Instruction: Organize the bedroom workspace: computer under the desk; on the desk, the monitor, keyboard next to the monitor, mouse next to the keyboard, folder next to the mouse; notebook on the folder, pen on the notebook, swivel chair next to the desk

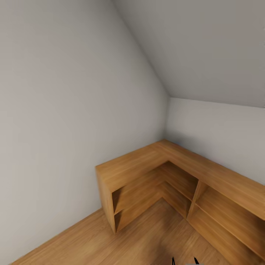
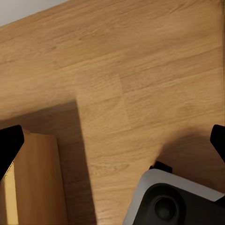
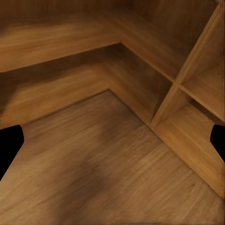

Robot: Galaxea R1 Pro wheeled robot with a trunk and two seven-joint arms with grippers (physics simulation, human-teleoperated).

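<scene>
I am facing a corner of the bedroom, where sloped pale grey walls [image 1: 73, 92] meet an oak plank floor [image 1: 147, 239]. The desk, computer, monitor, keyboard, mouse, folder, notebook, pen and swivel chair are out of view. My left gripper [image 2: 112, 143] hangs open over bare floor, its black fingertips [image 2: 9, 145] far apart with nothing between them. My right gripper [image 3: 112, 143] is also open and empty, pointing at the floor in front of the shelves.
Open oak corner shelves [image 1: 165, 176] fill the corner in an L, low against both walls. Their end panel [image 2: 33, 183] is close to my left gripper, and my grey-white base [image 2: 164, 201] is beside it. Open floor lies in front of the shelves.
</scene>
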